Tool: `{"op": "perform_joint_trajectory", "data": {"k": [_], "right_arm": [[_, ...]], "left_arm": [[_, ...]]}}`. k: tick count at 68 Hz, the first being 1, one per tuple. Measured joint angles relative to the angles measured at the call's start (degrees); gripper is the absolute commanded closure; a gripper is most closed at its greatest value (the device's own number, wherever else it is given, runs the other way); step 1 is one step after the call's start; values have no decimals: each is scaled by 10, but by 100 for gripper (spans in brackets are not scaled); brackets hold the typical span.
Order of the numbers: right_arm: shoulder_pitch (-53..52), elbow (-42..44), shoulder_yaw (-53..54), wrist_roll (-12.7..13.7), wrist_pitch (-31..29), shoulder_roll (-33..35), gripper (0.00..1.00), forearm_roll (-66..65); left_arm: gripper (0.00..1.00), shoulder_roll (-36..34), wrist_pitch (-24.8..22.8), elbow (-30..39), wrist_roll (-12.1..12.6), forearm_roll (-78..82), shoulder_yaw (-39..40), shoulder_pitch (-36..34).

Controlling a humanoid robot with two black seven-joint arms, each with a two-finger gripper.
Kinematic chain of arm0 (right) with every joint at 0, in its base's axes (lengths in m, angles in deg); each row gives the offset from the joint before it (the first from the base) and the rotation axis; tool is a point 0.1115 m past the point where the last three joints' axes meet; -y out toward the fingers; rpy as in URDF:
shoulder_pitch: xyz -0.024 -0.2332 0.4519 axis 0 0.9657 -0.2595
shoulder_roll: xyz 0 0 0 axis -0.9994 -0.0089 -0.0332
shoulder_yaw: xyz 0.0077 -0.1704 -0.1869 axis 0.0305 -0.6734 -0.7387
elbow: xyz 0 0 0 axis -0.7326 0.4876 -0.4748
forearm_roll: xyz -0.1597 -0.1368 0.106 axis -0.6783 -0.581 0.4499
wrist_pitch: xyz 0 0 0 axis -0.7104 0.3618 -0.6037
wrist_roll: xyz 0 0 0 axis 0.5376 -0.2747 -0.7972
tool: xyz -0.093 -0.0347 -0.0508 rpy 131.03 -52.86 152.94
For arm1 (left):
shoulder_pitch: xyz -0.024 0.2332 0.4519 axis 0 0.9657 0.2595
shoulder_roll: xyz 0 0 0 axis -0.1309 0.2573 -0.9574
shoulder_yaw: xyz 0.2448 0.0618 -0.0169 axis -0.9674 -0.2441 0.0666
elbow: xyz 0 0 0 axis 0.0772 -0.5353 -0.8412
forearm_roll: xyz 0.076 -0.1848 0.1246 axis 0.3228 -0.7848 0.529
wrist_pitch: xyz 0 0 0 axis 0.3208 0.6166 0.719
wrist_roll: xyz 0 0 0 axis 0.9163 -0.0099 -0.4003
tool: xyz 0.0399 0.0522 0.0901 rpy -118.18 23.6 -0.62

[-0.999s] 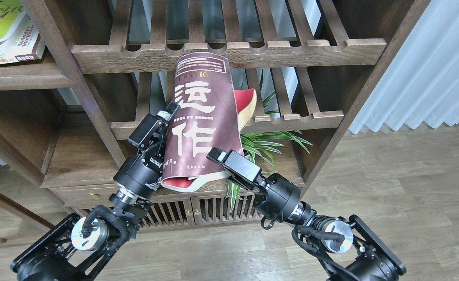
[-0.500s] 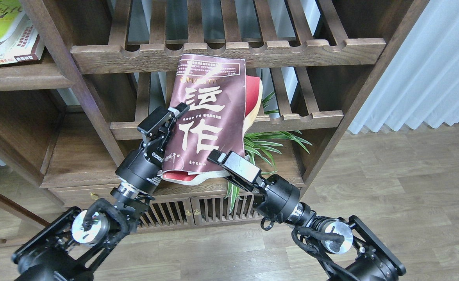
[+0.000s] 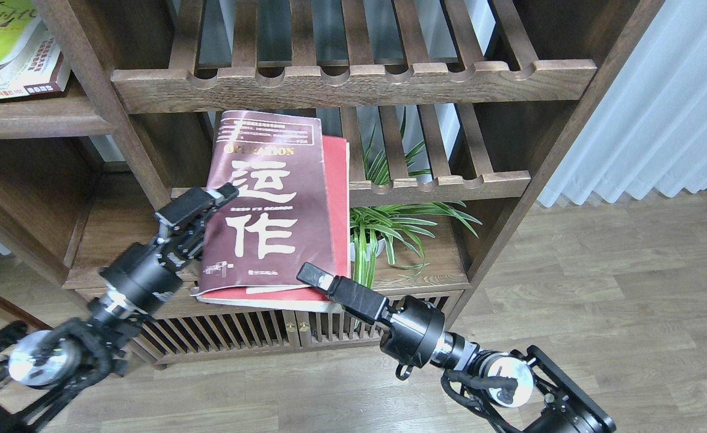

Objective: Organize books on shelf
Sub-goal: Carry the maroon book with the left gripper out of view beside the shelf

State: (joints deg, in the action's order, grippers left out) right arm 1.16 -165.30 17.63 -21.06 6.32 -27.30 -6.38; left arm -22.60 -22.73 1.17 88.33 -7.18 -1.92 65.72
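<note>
Maroon paperback (image 3: 272,207) carried in mid-air before the slatted rack (image 3: 437,183), long axis running away toward it. Pinched at left edge by left gripper (image 3: 218,198); right gripper (image 3: 312,275) at near corner, closure unclear. Destination shelf board (image 3: 25,117) up-left, nearer left arm.

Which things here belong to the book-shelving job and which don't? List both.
Job:
- maroon book, held at its left edge by the left tool
- stacked books on the upper left
- brown shelf board under them

Not the job:
- potted plant
- slatted racks
- curtain
</note>
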Motion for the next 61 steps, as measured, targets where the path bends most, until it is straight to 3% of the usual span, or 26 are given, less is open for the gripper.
{"op": "perform_joint_trajectory", "data": {"k": [11,38,61], "right_arm": [[0,17,-10,0,0,0,0,-1],[-2,42,-13,0,0,0,0,-1],[-7,56,-13,0,0,0,0,-1]], "left_arm": [[100,-80,0,2,5,35,0,0],[100,-294,0,31,58,49,7,-17],[100,-465,0,50,62,48,74,-21]]}}
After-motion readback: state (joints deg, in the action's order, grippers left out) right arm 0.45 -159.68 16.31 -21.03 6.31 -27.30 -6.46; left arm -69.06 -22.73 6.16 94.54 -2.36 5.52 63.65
